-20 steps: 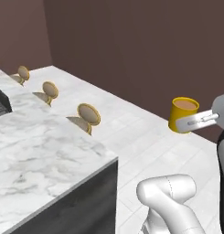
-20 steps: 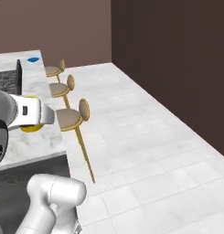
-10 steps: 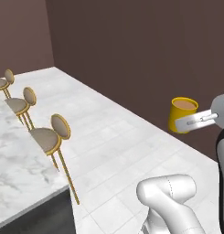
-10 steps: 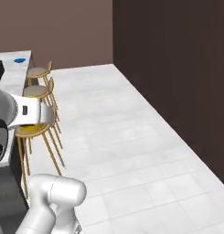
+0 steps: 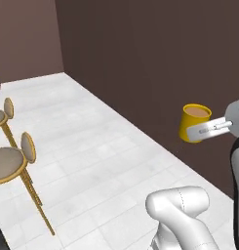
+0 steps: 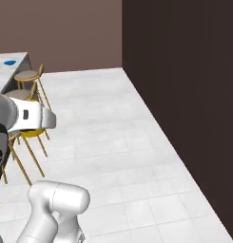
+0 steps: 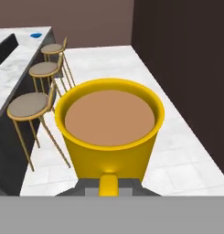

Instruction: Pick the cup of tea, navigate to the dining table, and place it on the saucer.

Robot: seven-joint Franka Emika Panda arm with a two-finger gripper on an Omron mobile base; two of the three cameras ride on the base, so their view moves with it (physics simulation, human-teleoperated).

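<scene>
Room: dark brown walls, pale tiled floor. Table with white marble top and dark base runs along the left of the hand view; cut off by the left edge there, and in the right base view just a far corner shows at upper left. Three round-seat stools with thin gold legs stand in a row just beside the table edge; in the left base view they are cut by the left edge, the nearest one included.

Cup: yellow, upright, brown tea level inside, held in the air over the floor, well apart from the table. Its handle points toward the hand camera. In the right base view it is mostly hidden behind the white wrist; a yellow sliver shows below it.

End effector: clamped on the cup at the handle side; fingertips largely hidden under the cup in the hand view.

Saucer: small blue spot on the far end of the table, also seen at; too small for detail.
</scene>
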